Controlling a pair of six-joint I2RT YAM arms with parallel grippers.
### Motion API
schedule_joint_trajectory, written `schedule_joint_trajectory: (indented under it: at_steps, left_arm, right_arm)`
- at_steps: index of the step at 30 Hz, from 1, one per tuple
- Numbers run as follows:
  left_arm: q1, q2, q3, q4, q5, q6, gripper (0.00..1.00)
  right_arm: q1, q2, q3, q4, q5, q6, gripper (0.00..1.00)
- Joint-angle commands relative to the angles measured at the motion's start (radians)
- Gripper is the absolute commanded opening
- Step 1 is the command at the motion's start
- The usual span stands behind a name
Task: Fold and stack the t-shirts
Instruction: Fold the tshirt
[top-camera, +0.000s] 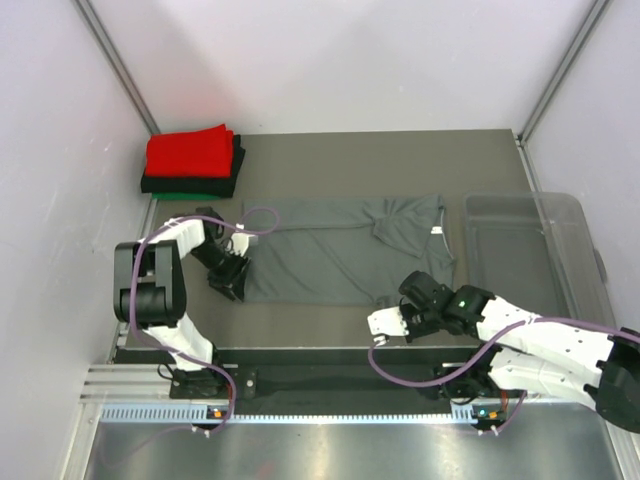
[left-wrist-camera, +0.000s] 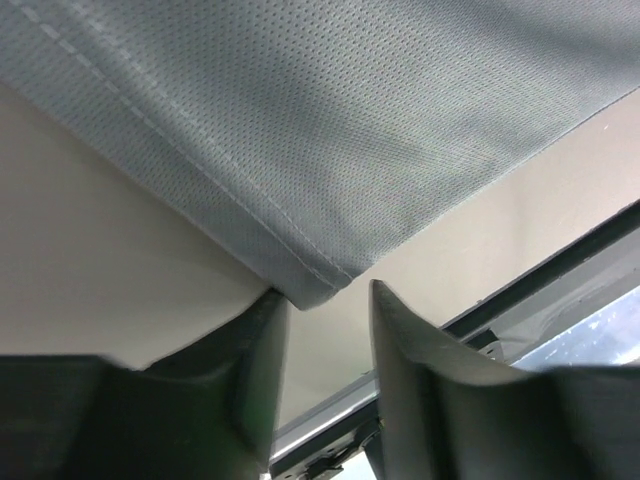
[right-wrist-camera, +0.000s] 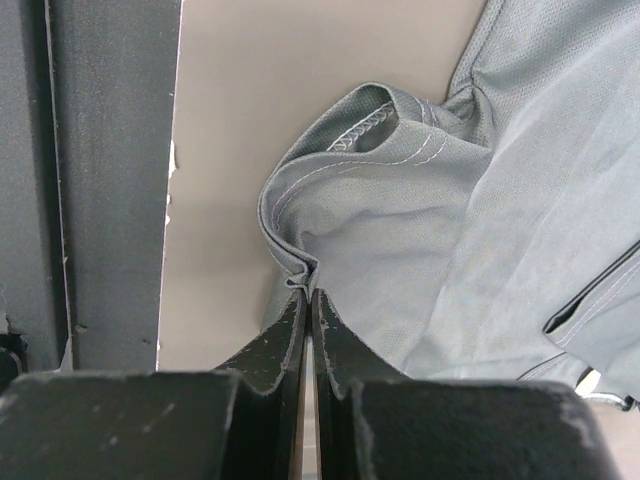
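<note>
L claw (left-wrist-camera: 326, 292) apart; R claw (right-wrist-camera: 307, 293) pinching 1 grey tee (top-camera: 330, 255); 3 folded tees (top-camera: 190, 153) stacked.

A robotics lab cell: blank white walls (top-camera: 340, 60), metal corner posts (top-camera: 120, 65), aluminium mounting rail (top-camera: 320, 411).

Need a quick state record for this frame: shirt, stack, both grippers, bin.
shirt in work: dark grey t-shirt, laid out mid-table, one sleeve folded in
stack: red t-shirt on black t-shirt on green t-shirt, far left corner
left gripper: open, at the shirt's hem corner
right gripper: shut on a fold at the shirt's near edge
bin: clear plastic bin, right of shirt
</note>
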Motion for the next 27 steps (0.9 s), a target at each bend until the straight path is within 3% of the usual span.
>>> schedule_joint_trajectory:
  at_steps: [1,6,9,11,27]
  left_arm:
    - [0.001,0.043,0.014,-0.010,0.033,0.022,0.41]
    - [0.001,0.058,0.016,-0.012,0.030,0.020,0.33]
    - [0.001,0.069,0.024,-0.010,0.029,0.019,0.17]
    - [0.000,0.070,0.027,-0.010,0.033,0.020,0.00]
    - [0.003,-0.092,0.165,-0.136,-0.004,0.040,0.00]
  right_arm:
    - [-0.014,0.011,0.026,0.041,0.005,0.017,0.00]
    - [-0.016,0.008,0.020,0.055,0.011,0.024,0.00]
    - [-0.023,0.006,0.018,0.061,0.014,0.028,0.00]
    - [-0.036,0.000,0.018,0.064,0.017,0.030,0.00]
    - [-0.232,-0.086,0.166,-0.026,0.024,0.051,0.00]
